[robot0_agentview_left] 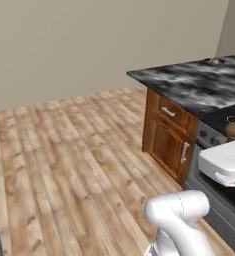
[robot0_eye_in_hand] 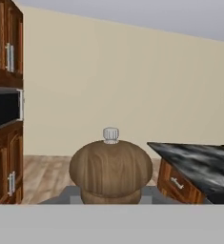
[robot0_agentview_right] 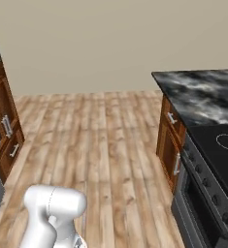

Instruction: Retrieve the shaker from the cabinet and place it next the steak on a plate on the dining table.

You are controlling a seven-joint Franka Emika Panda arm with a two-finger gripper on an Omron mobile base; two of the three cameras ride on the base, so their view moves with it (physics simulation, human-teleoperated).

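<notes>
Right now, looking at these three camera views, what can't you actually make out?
- Gripper fingers: hand view, the shaker sits close in front and covers them; the grip contact is hidden.
- Shaker's lower body: hand view, cut off at the bottom.
- Small object far back on the dining table: left base view, too small to identify.
- Stovetop: right base view, cut off by the right edge.

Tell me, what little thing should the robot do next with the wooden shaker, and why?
Probably drive on toward the marbled counter while keeping hold. In the hand view the shaker sits right at the tool, which is shut on it, so it looks already picked up. Bare wood floor lies between the robot and that counter, and no plate can be made out yet.
</notes>
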